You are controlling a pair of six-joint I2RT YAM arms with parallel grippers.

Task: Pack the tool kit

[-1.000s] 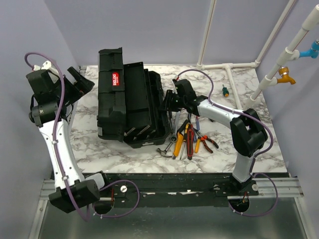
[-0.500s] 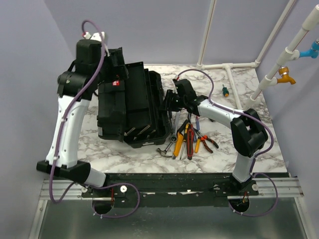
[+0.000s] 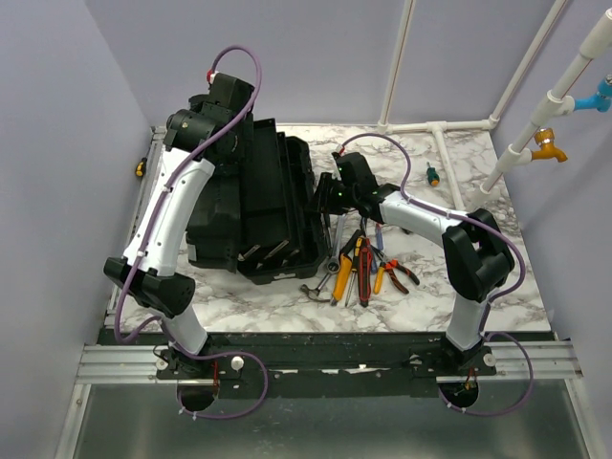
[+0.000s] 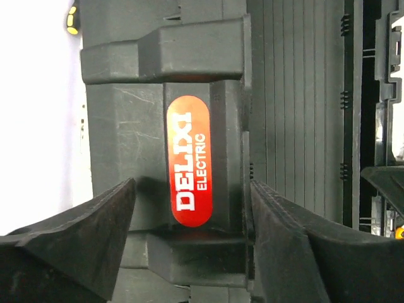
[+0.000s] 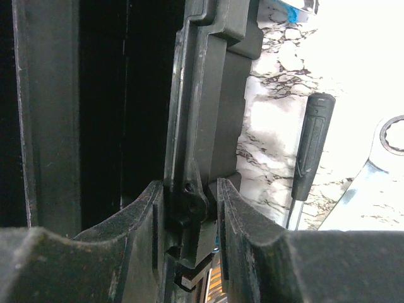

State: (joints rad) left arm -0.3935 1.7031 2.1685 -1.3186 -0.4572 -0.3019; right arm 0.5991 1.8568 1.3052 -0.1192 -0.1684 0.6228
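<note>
Left fingers [image 4: 95, 233] spread wide, empty, over case lid [image 4: 297, 95]. Right fingers [image 5: 246, 227] clamped on case rim [image 5: 208, 113]. Loose tools [image 3: 361, 270] on surface [image 3: 469, 163].

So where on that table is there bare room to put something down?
The marble table is bare along the near edge in front of the toolbox, and at the far right around the small screwdriver. It is crowded between the toolbox and the right arm, where the tool pile lies.
</note>
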